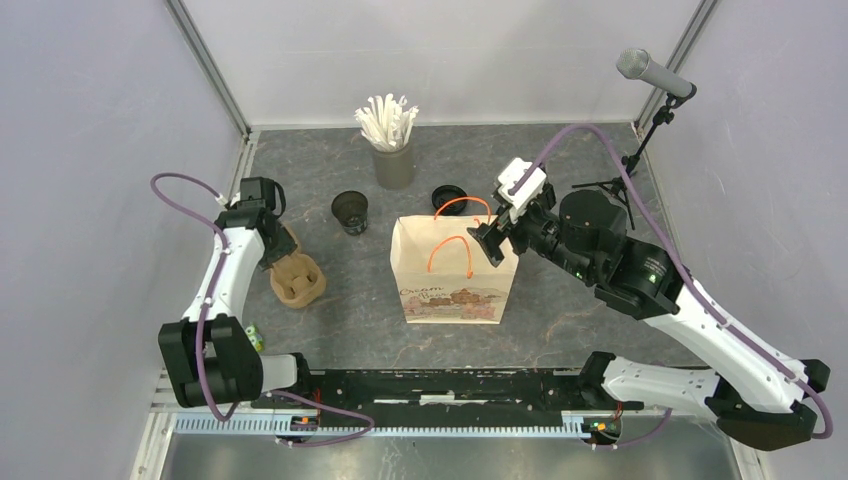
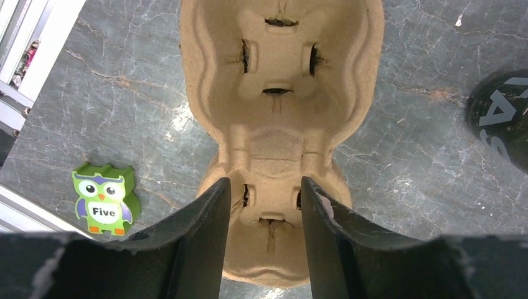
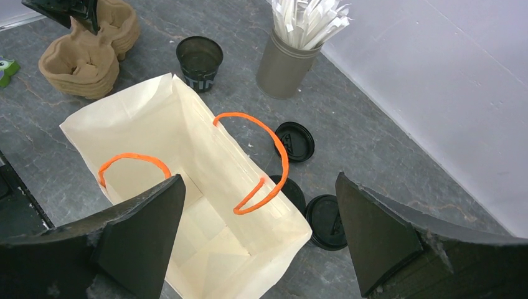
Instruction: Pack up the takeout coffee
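One black takeout coffee cup (image 1: 350,212) (image 3: 200,59) stands open, without a lid, behind and left of the paper bag (image 1: 450,275); its side shows at the edge of the left wrist view (image 2: 501,121). Three black lids (image 1: 449,197) (image 3: 296,141) lie flat behind the bag. My left gripper (image 1: 278,245) (image 2: 266,199) hangs over the stack of brown pulp carriers (image 1: 297,282) (image 2: 280,124), jaws half apart, fingers (image 2: 205,240) down on either side of the near well. My right gripper (image 1: 490,240) (image 3: 260,180) is wide open above the bag's (image 3: 205,243) open mouth; the bag is empty.
A grey cup of white straws (image 1: 393,160) (image 3: 283,62) stands at the back. A green owl block (image 2: 104,199) lies left of the carriers. The bag's orange handles (image 3: 249,162) stand up at its mouth. A microphone stand (image 1: 640,150) is back right.
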